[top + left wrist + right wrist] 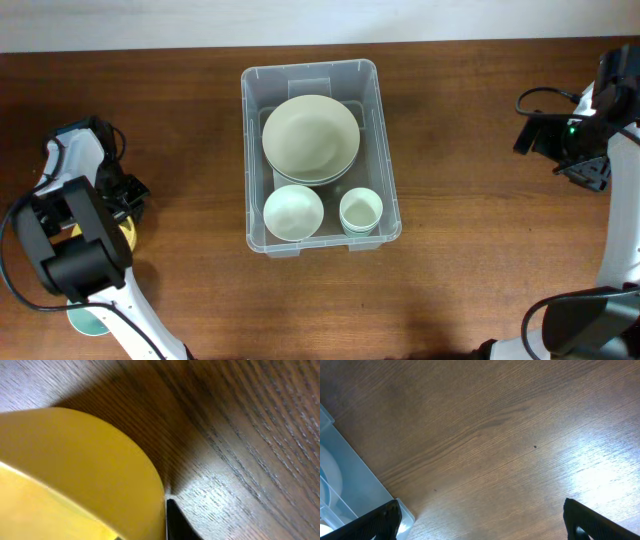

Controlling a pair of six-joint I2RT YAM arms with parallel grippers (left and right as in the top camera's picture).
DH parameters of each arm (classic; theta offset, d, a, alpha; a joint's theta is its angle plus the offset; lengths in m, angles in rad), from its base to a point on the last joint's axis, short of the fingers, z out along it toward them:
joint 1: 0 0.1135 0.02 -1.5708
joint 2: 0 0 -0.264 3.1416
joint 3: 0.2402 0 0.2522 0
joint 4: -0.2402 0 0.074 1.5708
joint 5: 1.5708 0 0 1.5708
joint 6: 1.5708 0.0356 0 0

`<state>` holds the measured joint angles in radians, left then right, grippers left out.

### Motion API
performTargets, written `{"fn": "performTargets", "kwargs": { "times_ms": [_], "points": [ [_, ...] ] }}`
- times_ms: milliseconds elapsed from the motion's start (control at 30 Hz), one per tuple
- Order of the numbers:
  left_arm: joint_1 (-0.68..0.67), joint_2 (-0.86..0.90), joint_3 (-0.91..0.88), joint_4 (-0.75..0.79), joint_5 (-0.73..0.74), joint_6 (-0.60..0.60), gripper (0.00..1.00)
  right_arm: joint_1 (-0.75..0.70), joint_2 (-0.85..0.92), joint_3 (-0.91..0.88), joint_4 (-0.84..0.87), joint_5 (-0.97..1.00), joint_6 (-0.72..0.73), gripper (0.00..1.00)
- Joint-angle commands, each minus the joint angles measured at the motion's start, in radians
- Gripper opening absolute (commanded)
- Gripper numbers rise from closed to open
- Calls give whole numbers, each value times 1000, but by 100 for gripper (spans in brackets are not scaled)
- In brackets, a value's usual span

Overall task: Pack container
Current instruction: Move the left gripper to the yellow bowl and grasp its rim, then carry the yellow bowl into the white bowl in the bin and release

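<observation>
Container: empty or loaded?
Loaded. The container holds a large pale bowl, a smaller white bowl and a cup, all upright.

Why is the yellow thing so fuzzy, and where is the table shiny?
Left wrist view: the yellow thing seems too close to the lens, so it blurs, with a dark shadow behind it. Right wrist view: glare whitens the table at right. Overhead view: sharp, evenly lit container.

Overhead evenly lit, sharp. Rt wrist: glare on tabletop. Lt wrist: close yellow object blurry, w/ shadow behind.
</observation>
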<state>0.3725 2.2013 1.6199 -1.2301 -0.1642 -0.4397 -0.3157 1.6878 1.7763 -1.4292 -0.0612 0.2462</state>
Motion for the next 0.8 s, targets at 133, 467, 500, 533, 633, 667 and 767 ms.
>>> {"fn": "performTargets", "kwargs": {
  "times_ms": [133, 467, 500, 533, 633, 667, 767],
  "points": [
    [-19, -6, 8, -5, 45, 1, 1, -5, 3, -6, 0, 13, -6, 99],
    [-204, -289, 77, -45, 97, 23, 0, -5, 3, -6, 0, 13, -6, 99],
    [-228, -322, 77, -42, 98, 23, 1, -5, 3, -6, 0, 13, -6, 99],
    [-261, -362, 77, -38, 98, 23, 1, -5, 3, -6, 0, 13, -6, 99],
    [-376, -472, 77, -18, 98, 23, 1, -5, 3, -6, 0, 13, -6, 99],
    [-411, -497, 77, -10, 97, 23, 1, -5, 3, -6, 0, 13, -6, 99],
    [-569, -570, 77, 24, 97, 23, 1, -5, 3, -6, 0, 13, -6, 99]
  ]
}}
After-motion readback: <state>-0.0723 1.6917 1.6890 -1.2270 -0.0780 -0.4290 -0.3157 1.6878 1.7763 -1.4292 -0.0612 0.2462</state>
